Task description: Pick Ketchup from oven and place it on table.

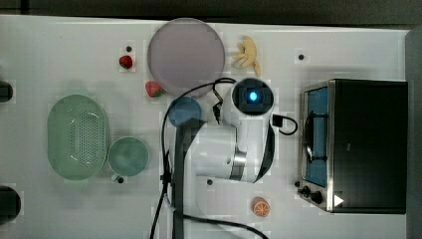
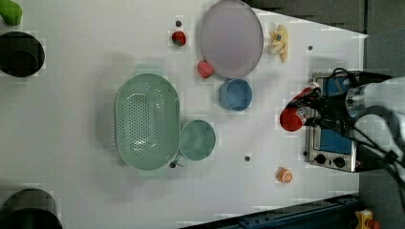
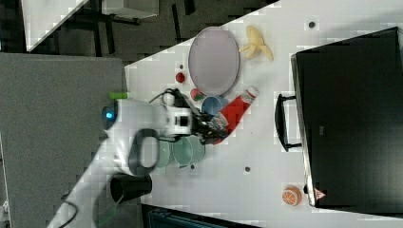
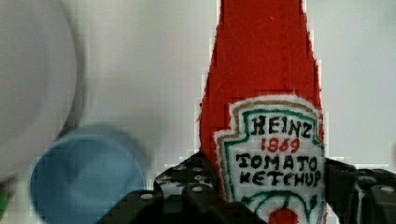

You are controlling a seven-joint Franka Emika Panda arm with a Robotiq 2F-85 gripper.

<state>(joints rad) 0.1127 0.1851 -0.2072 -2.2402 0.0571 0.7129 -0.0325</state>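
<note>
Our arm reaches out level over the table, our gripper [image 3: 215,127] clamped on the Ketchup [image 3: 234,112]

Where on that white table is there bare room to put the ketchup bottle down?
The red felt ketchup bottle sits in the pincer. Bare white table lies between the round blue bowl, the orange half and the black toaster oven. It is crowded by the mauve round plate, strawberries and green colander.

You're looking at a lab test bench: a large flat white tabletop [image 1: 59,209] with small dark holes, toy fruit, a white robot arm [image 1: 234,149].
</note>
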